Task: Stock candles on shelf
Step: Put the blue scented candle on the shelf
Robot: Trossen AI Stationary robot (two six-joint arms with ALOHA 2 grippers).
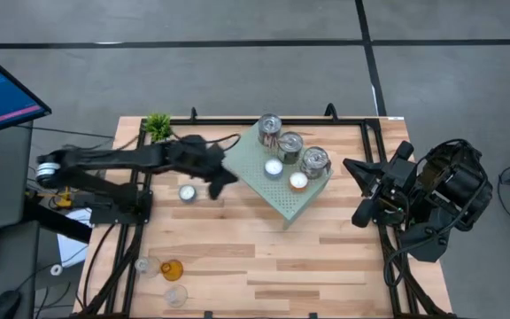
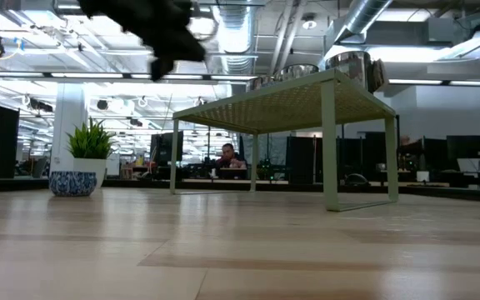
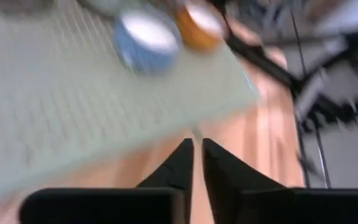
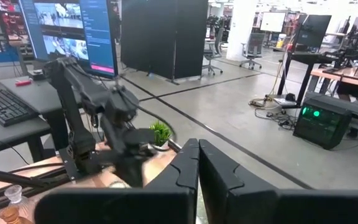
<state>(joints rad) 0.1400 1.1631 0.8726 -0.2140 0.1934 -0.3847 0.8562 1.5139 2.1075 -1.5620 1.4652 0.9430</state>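
At the worktop's point(image 1: 264, 266) left front corner, a small amber glass candle holder point(image 1: 172, 269) and two small clear glass candle holders point(image 1: 176, 295) are standing well apart from everything else. A small green potted plant point(image 1: 158, 125) is sitting at the left rear edge. The left gripper point(image 1: 222, 180) is hovering above bare wood just beside the left edge of the pale mint-green perforated metal shelf point(image 1: 282, 202), its fingers point(image 3: 182, 163) nearly touching, a thin slit between them, gripping nothing. A white tealight point(image 1: 187, 192) is lying on the worktop near this gripper. On the shelf, three shiny silver tins point(image 1: 289, 144) are lining the rear edge, with a white tealight in a blue cup point(image 1: 274, 167) and one in an orange cup point(image 1: 298, 181) before them. The shelf's front half is lying open, as is the worktop's wide front middle. The right gripper point(image 1: 359, 217) is waiting high above the worktop's right side, fingers pressed together, empty.
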